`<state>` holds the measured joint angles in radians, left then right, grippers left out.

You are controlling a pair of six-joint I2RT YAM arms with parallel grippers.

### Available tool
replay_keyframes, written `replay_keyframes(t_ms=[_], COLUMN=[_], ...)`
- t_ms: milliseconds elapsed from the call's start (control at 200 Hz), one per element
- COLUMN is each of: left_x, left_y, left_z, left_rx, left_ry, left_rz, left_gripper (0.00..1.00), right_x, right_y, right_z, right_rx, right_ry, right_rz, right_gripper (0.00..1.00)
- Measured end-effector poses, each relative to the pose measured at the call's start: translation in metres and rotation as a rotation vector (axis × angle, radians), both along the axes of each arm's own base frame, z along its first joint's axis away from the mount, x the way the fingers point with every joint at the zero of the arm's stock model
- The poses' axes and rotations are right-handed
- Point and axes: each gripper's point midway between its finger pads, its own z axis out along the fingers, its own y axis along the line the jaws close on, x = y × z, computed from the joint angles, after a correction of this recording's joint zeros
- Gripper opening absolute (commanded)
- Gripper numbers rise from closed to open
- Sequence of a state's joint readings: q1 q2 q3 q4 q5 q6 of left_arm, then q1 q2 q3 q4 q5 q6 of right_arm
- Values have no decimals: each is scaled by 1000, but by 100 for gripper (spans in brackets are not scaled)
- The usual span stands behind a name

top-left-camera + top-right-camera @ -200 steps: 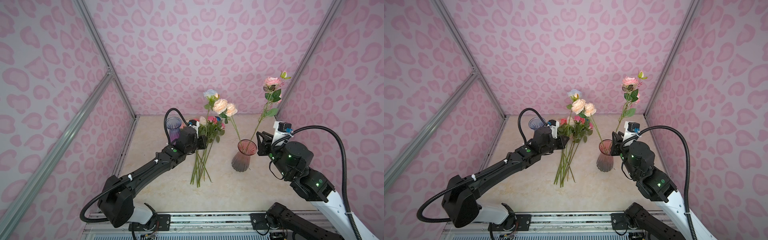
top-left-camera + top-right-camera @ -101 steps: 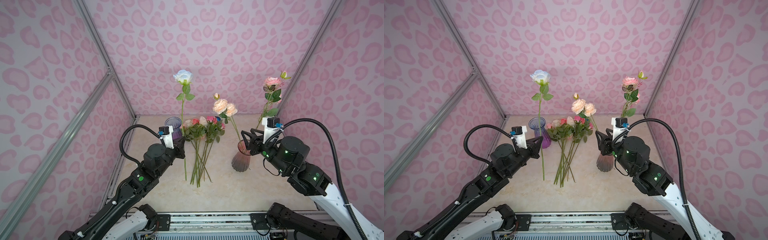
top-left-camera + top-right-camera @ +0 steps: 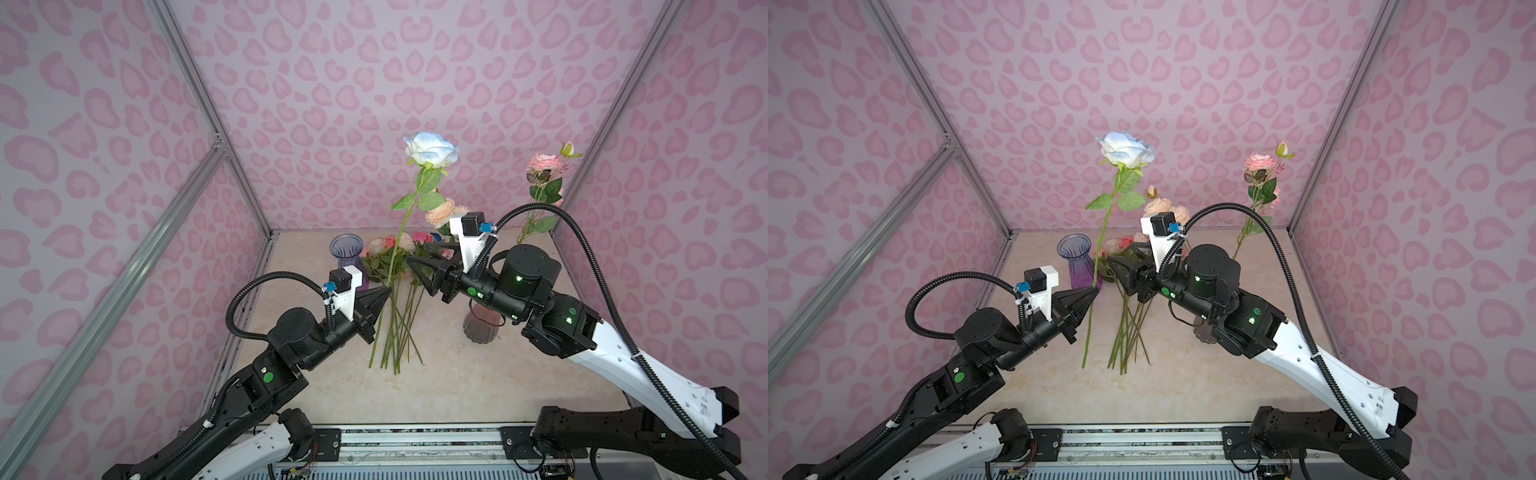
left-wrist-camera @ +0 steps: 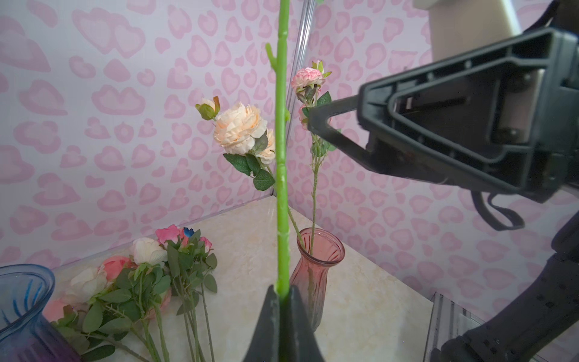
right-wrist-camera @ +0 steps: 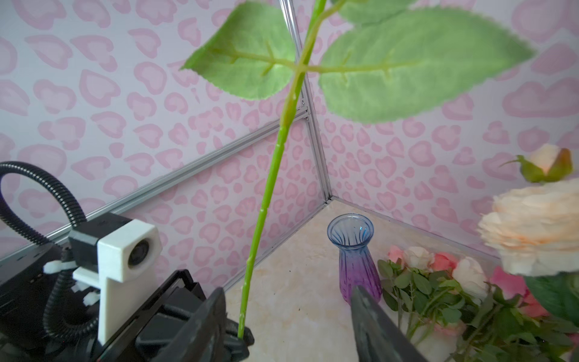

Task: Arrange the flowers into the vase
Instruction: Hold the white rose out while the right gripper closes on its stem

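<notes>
At the far left the blue vase [image 3: 347,257] stands empty on the table [image 3: 457,386], and I doubt you need it. Your left gripper [image 3: 388,293] is clamped on the stem [image 4: 281,163] of the pale blue rose [image 3: 431,149]. It holds the stem well below the leaves, with the green tail hanging under the jaws above the table. That grip is low for a top-heavy flower, and the bloom leans toward the right arm, so a quick wrist turn could make the stem pivot in the jaws.

Just to the right, the loose flowers [image 3: 395,266] lie in a bundle on the table. If the rose slips, it lands among them and you must pick it out again.

Your right gripper [image 5: 286,293] has its jaws apart. It faces the stem from close by but does not touch it, and this looks like a handover. Two things could go wrong here:
- The left gripper lets go before the right has closed, and the rose falls.
- The right gripper closes on a leaf rather than on the stem.

Further right, the pink vase [image 4: 316,266] already holds a peach bloom [image 4: 239,128] and a tall pink rose [image 3: 543,162]. In both top views the right arm hangs over that vase and hides much of it. A careless swing could knock the vase or drag those stems. The neck is narrow, so the tail may catch on the rim and tip the vase.
</notes>
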<state>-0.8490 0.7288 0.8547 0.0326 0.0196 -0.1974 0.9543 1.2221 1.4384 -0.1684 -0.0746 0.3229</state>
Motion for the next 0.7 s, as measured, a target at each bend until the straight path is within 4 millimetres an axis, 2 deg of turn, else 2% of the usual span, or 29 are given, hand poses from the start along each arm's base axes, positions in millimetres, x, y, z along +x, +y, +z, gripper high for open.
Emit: replay_keyframes(t_ms=[155, 255, 475, 700], left_x=[-4, -5, -3, 8], left_y=[-2, -4, -5, 6], left_z=[8, 12, 17, 16], left_rx=[-20, -30, -42, -54], left_ry=[-29, -40, -60, -56], left_rz=[-21, -29, -26, 64], left_gripper=[3, 3, 3, 3], right_x=[2, -2, -5, -14], right_y=[21, 27, 32, 20], right_z=[-10, -7, -2, -9], right_rx=[26, 55, 85, 80], right_ry=[53, 68, 68, 72], right_rz=[56, 90, 113, 110], right_gripper=[46, 41, 40, 42])
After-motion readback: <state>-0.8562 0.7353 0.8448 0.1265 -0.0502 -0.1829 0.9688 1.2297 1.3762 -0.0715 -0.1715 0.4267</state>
